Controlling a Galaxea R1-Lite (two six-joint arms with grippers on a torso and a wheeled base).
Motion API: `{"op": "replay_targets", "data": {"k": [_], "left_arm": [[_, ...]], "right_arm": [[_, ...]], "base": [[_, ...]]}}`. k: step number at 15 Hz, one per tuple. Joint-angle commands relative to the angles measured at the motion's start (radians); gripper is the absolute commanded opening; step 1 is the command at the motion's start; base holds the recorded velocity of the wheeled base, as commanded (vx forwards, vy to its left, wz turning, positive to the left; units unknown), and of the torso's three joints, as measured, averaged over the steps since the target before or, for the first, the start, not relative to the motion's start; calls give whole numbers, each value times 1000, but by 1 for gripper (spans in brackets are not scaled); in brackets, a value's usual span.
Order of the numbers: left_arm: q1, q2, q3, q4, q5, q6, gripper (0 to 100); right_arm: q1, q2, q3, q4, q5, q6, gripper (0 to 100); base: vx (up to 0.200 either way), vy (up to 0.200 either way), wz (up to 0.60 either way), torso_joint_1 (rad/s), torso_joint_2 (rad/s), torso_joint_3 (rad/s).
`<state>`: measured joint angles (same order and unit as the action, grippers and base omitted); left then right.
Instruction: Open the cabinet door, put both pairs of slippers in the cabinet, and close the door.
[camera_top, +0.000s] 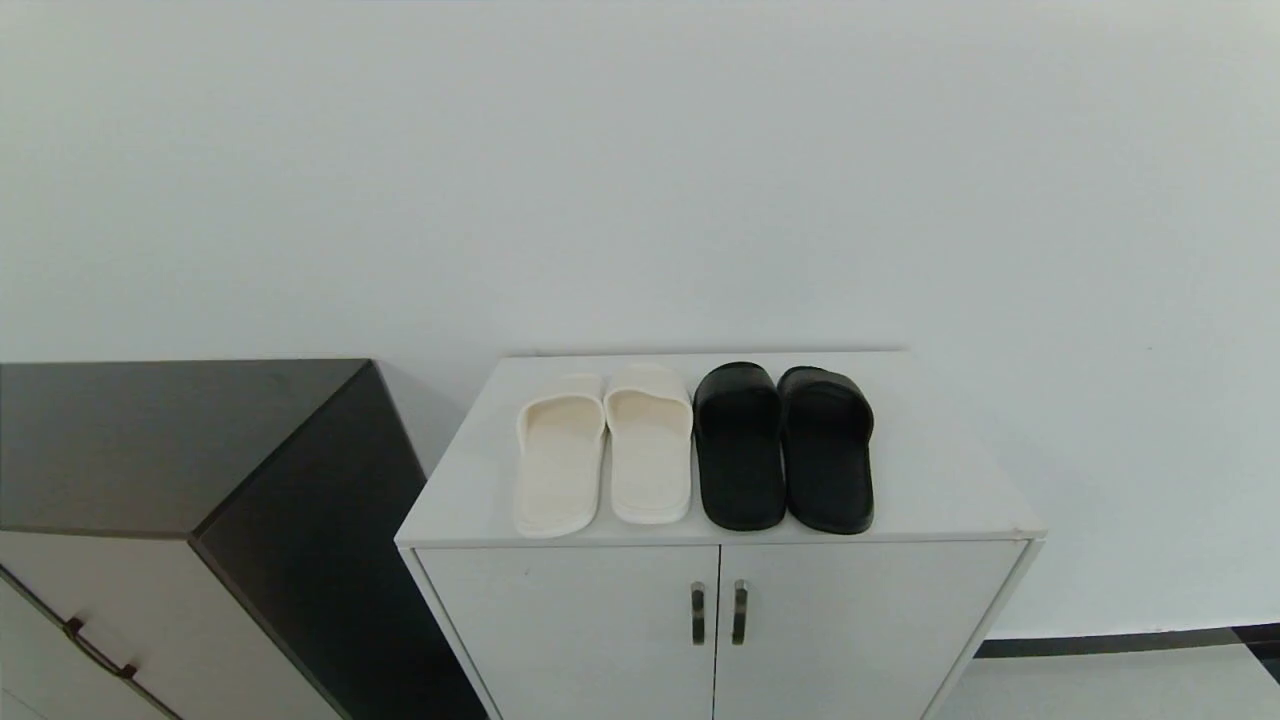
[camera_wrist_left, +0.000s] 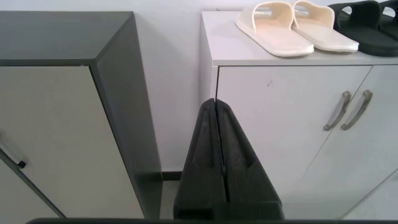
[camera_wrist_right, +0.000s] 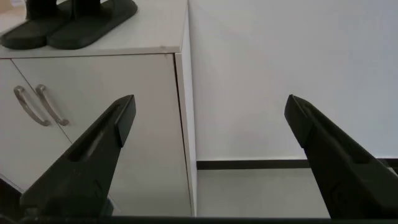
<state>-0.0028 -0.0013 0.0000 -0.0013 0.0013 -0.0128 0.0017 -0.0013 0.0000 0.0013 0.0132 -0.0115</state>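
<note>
Doors shut, slippers on top, door-opening step not yet begun.

White cabinet (camera_top: 560, 630) has both doors closed, with the paired door handles (camera_top: 718, 612) side by side at the centre seam. White slippers (camera_top: 645, 460) and black slippers (camera_top: 740, 450) sit in a row on its top, the two pairs touching. Left gripper (camera_wrist_left: 219, 155) is clenched on nothing and faces the cabinet's left front corner, near the dark cabinet (camera_top: 180, 440). Right gripper (camera_wrist_right: 209, 106) is spread wide and empty, level with the right door. Both are well apart from the handles and below the slippers. My judgement: the spread gripper suits the job. Close it squarely around one handle, then pull along the door's hinge arc, not straight back.
</note>
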Motion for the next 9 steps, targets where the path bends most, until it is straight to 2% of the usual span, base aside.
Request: {"op": "replay_targets", "data": {"k": [1, 6, 7, 8, 9], "left_arm": [[0, 1, 0, 0, 0, 0, 0], [0, 1, 0, 0, 0, -1, 0], [0, 1, 0, 0, 0, -1, 0], [0, 1, 0, 0, 0, -1, 0], [0, 1, 0, 0, 0, -1, 0]], "right_arm": [[0, 1, 0, 0, 1, -1, 100], [0, 1, 0, -20, -58, 36, 100], [1, 7, -78, -98, -58, 131, 100], [6, 26, -147, -112, -52, 183, 100], [14, 115, -253, -17, 16, 185, 100]], "base": [[0, 0, 0, 0, 0, 0], [0, 0, 0, 0, 0, 0], [0, 0, 0, 0, 0, 0], [0, 0, 0, 0, 0, 0], [0, 0, 0, 0, 0, 0]]}}
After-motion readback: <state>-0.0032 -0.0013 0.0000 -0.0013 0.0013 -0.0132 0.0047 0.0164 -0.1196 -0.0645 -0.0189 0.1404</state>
